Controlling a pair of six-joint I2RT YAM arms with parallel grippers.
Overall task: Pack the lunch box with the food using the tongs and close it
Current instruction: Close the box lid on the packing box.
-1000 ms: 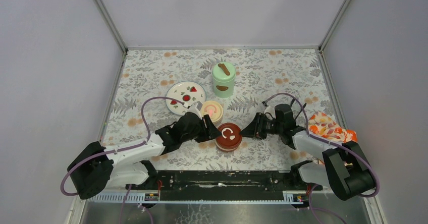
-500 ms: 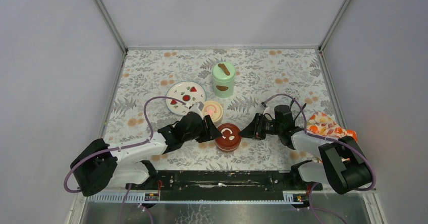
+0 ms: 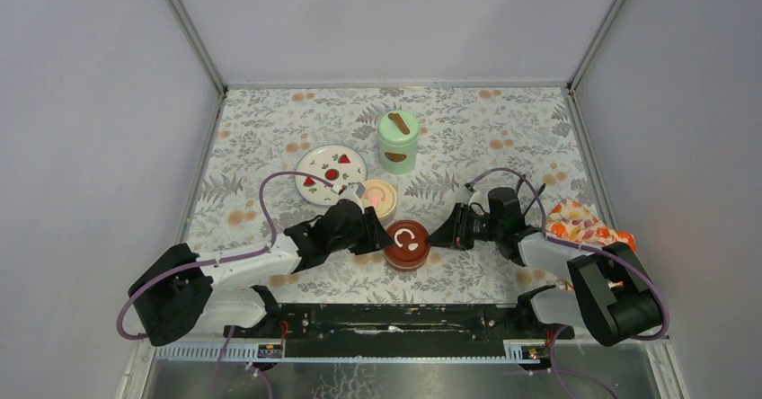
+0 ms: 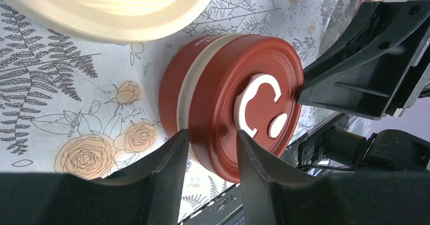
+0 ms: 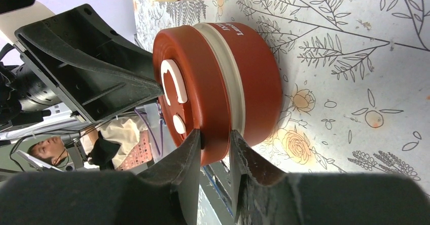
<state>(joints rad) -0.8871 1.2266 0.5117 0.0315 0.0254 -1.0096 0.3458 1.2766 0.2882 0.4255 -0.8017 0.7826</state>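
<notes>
Right wrist cam: right gripper point(image 5: 215, 136) clamps dark-red lid point(image 5: 203, 52) rim.

The flower-printed table point(image 3: 503, 129) carries a dark-red-lidded bowl point(image 3: 407, 243), set between the left fingers point(image 4: 162, 169) and the right fingers point(image 5: 177, 169). Just beyond the left fingers stand a cream-lidded bowl point(image 3: 381, 198) and a white plate point(image 3: 314, 161), with a mint-green jar point(image 3: 398, 143) farther off. An orange-printed cloth point(image 3: 584, 226) lies well behind the right fingers.

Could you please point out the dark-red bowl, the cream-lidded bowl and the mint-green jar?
dark-red bowl point(image 3: 407, 242): top view, lid centre.
cream-lidded bowl point(image 3: 383, 198): top view, lid top.
mint-green jar point(image 3: 398, 149): top view, front wall.
</notes>
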